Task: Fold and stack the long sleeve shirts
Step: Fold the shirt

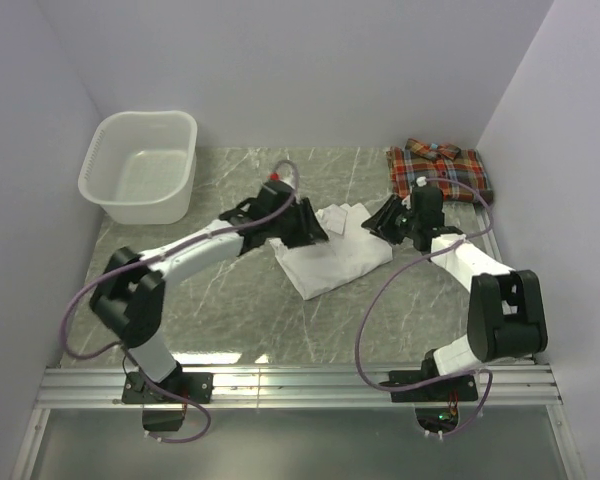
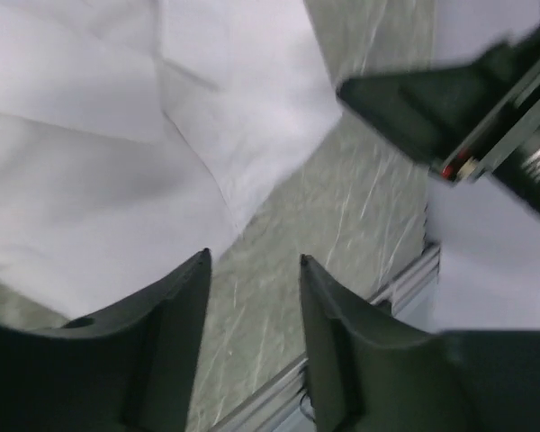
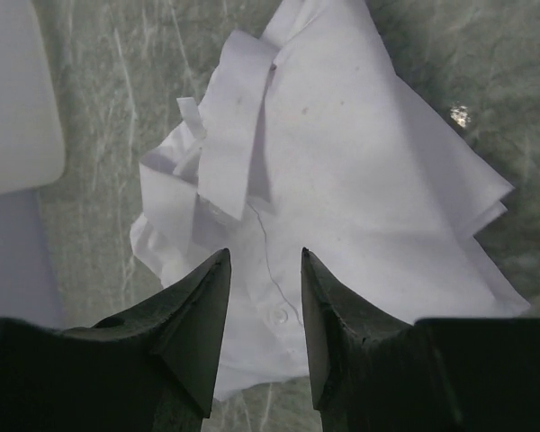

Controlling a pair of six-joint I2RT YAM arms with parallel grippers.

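Observation:
The white long sleeve shirt point(image 1: 332, 255) lies partly folded in the middle of the table, collar toward the far side. The plaid long sleeve shirt point(image 1: 439, 170) rests folded at the far right. My left gripper point(image 1: 312, 226) hovers at the white shirt's far left edge. In the left wrist view this gripper point(image 2: 255, 256) is open over bare table, with the white cloth point(image 2: 117, 135) just beyond its fingers. My right gripper point(image 1: 384, 219) sits at the shirt's far right. Seen from the right wrist, this gripper point(image 3: 265, 252) is open above the button placket point(image 3: 279, 310) below the collar point(image 3: 234, 117), gripping nothing.
A white plastic laundry basket point(image 1: 140, 165) stands at the far left. Walls close in on the left, back and right. The metal rail point(image 1: 300, 385) carrying both arm bases runs along the near edge. Part of the right arm point(image 2: 459, 99) crosses the left wrist view.

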